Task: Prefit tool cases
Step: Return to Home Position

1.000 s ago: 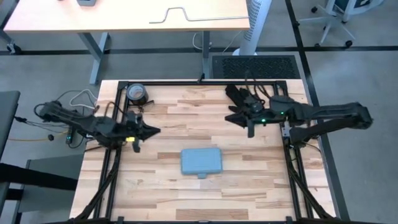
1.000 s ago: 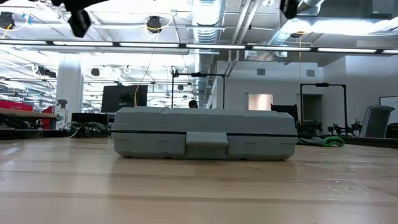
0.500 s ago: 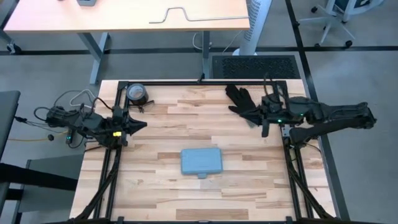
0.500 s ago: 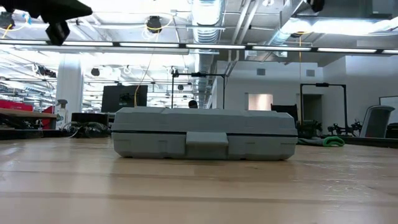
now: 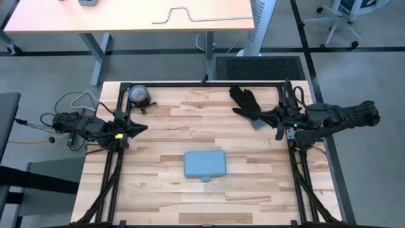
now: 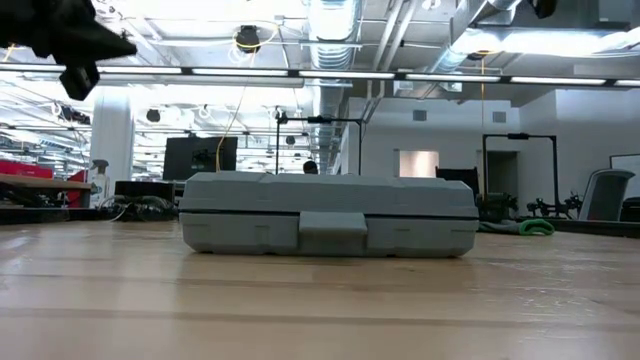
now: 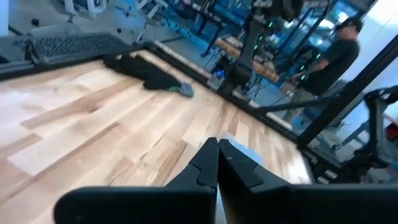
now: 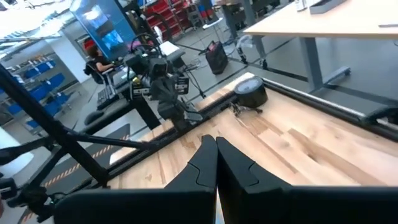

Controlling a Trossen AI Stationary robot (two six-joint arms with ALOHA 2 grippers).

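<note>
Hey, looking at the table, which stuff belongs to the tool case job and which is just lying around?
Job: closed blue-grey tool case, centre; left end effector and right end effector, both shut, at opposite sides.
Lying about: black glove, right side; dark tape roll, back left corner.

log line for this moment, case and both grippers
tool case closed, flat mid-table | left gripper shut, empty, at left edge of table | right gripper shut, empty, at right edge near black glove
</note>
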